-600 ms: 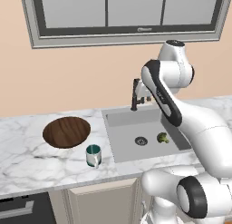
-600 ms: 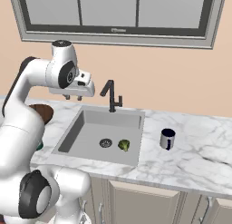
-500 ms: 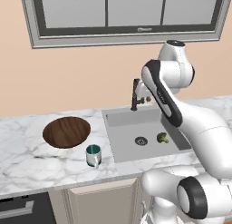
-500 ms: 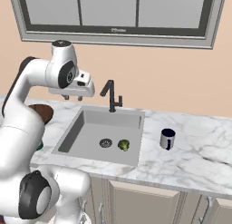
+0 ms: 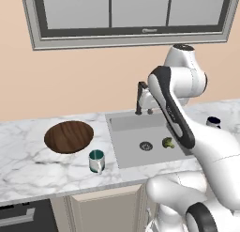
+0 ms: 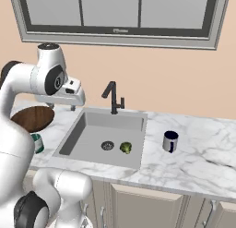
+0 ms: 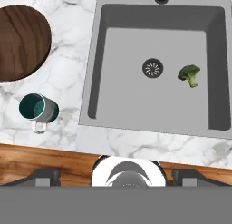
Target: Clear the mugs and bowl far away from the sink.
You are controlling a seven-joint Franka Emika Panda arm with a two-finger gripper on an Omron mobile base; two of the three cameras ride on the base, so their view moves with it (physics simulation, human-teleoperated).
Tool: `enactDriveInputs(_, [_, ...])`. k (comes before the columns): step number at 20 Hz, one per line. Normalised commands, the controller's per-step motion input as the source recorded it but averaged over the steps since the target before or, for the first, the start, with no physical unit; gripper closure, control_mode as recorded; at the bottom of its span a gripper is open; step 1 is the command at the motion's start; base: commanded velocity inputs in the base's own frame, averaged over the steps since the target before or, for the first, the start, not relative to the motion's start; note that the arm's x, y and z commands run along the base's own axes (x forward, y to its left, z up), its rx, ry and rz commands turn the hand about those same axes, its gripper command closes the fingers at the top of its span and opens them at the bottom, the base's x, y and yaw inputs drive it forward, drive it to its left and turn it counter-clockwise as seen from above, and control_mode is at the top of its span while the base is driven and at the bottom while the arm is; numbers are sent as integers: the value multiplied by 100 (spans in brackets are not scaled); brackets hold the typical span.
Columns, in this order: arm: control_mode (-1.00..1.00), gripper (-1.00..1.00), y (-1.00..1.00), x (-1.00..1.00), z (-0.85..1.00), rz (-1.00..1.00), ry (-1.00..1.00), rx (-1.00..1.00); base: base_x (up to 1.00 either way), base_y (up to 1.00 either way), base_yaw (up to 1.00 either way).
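Two mugs: one white-grey mug [image 5: 96,161] with teal inside stands on the marble counter [image 5: 28,165] left of the sink [image 5: 145,138], just in front of the bowl [image 5: 69,136]; one dark mug [image 6: 170,141] stands on the counter right of the sink, apart from its rim.
Gripper: the hand [image 6: 73,93] hangs high above the counter's left side, by the back left corner of the sink; it holds nothing and touches nothing. How wide the fingers stand I cannot tell, as the tips barely show.
Mug to hand: in the hand view the white-grey mug sits low at the left, well below the hand, its handle toward the counter's front edge.
Bowl: dark-brown wood, upright on the counter left of the sink, near the white-grey mug but not touching it.
Sink: grey basin with a round drain [image 7: 152,68]; a broccoli floret [image 7: 190,75] lies just beside the drain. The dark faucet [image 6: 113,97] stands at the back rim.
Writing: a small mark on the window frame [image 5: 126,38] is too blurred to read.
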Motion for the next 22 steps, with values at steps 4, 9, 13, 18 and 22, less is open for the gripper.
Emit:
enactDriveInputs(4, [-100, -100, 45, -68, -1, 2, 0, 1, 0, 0, 0])
enactDriveInputs(9, [-100, -100, 64, -44, -7, 7, 0, 0, 0, 0, 0])
enactDriveInputs(13, [-100, -100, 57, -30, -11, 5, 0, 0, 0, 0, 0])
enactDriveInputs(18, [-100, -100, 36, -25, -36, 1, -1, 0, 0, 0, 0])
enactDriveInputs(22, [-100, -100, 41, -2, -33, 6, 0, 0, 0, 0, 0])
